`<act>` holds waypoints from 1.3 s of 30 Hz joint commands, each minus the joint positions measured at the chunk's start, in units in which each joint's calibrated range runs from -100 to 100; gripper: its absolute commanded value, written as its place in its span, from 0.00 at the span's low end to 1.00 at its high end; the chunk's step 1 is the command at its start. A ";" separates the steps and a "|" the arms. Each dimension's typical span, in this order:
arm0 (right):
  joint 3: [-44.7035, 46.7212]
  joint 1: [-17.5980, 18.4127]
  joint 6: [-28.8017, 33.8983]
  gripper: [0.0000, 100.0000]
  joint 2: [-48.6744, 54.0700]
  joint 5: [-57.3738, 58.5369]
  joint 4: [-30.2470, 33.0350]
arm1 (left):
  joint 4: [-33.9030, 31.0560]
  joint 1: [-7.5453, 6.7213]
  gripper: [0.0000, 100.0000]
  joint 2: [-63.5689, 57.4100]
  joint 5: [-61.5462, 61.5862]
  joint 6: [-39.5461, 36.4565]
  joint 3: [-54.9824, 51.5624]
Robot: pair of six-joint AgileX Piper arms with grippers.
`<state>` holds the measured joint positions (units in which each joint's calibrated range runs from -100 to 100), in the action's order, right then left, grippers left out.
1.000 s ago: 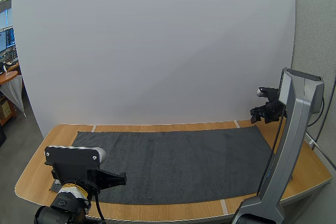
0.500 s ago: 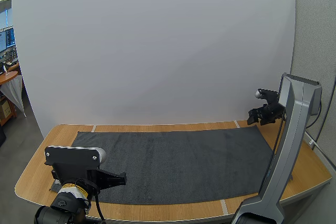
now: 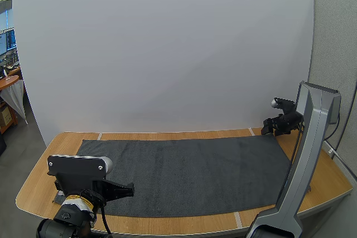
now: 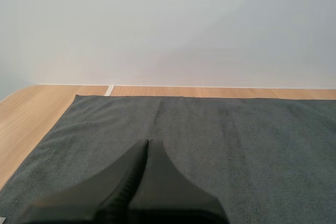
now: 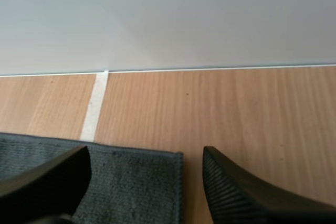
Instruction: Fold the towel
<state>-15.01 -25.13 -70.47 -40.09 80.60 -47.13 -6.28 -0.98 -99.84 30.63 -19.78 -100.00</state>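
My right gripper (image 5: pixel 144 153) hangs open over the flat dark towel (image 3: pixel 189 171) at the wooden counter's (image 3: pixel 329 182) far-right corner; my left gripper (image 4: pixel 147 142) is closed, empty.

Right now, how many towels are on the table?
1: a dark towel lies flat across the table, its far right corner under the open right gripper. Little could be hidden.

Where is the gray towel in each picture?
High view: towel lies flat across the wooden table.
Left wrist view: towel spreads under the shut left gripper.
Right wrist view: its corner lies below the open right gripper.
Shared landmark: bare wood between towel and white wall.
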 commanded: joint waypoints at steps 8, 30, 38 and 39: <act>0.16 -0.18 -0.13 1.00 -0.74 6.19 -0.76 | -0.47 -0.15 0.00 -0.16 -1.31 -0.60 0.00; 0.16 -0.18 -0.13 1.00 -0.74 6.03 -0.64 | -0.47 -0.15 0.00 -0.16 -1.31 -0.60 0.00; 0.16 -0.18 -0.13 1.00 -0.74 4.87 -1.02 | -0.47 -0.15 0.00 -0.16 -1.31 -0.60 0.00; 0.16 -0.18 -0.13 1.00 -0.74 4.87 -1.02 | -0.47 -0.15 0.00 -0.16 -1.31 -0.60 0.00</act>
<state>-15.06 -25.19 -70.47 -40.38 84.73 -48.67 -6.28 -0.98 -99.84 30.63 -19.78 -100.00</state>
